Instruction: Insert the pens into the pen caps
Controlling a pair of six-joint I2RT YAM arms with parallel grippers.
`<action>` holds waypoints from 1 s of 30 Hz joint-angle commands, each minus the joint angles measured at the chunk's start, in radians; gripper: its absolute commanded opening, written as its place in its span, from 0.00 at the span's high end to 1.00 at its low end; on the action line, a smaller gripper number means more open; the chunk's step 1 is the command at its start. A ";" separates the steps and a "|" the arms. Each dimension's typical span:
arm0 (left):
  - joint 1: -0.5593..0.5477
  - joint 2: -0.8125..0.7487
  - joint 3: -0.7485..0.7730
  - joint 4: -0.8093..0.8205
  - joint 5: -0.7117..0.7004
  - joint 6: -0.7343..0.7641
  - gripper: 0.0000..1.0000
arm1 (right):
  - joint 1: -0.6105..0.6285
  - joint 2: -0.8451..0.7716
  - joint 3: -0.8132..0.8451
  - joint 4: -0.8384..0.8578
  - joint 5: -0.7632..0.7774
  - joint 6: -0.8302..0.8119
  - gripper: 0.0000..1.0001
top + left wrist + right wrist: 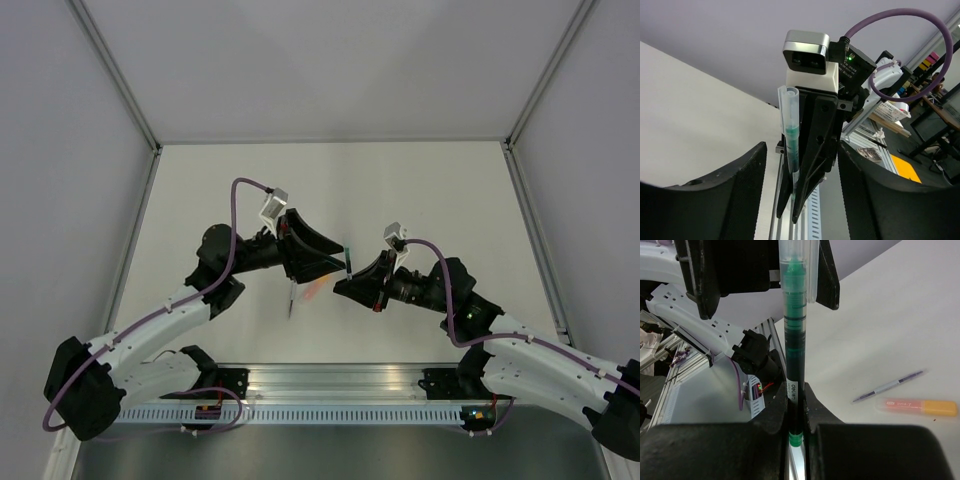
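My right gripper (797,407) is shut on the dark teal-green pen (794,345) and holds it upright above the table. A clear cap (799,275) sits over the pen's upper tip. My left gripper (800,160) is open, its two black fingers (735,190) spread wide on either side of the pen and the right gripper (812,150). The capped end stands between the left fingers (827,275), close to one of them. In the top view both grippers (322,268) (352,280) meet at the table's middle, with the pen (347,258) between them. The thin grey-white pen (888,386) and the orange pen (920,407) lie on the table.
The thin pen (291,298) and the orange pen (318,290) lie side by side just in front of the left gripper. An aluminium rail (340,385) runs along the near table edge. Grey walls close in the back and both sides.
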 commanded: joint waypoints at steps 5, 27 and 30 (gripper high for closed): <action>-0.003 -0.061 0.083 -0.118 -0.069 0.088 0.28 | -0.004 0.016 0.037 0.059 -0.029 0.005 1.00; -0.006 0.022 0.166 -0.238 -0.097 0.117 0.51 | -0.004 0.058 0.048 0.059 -0.047 0.016 1.00; -0.020 0.018 0.139 -0.214 -0.085 0.114 0.83 | -0.004 0.070 0.056 0.045 -0.041 0.013 1.00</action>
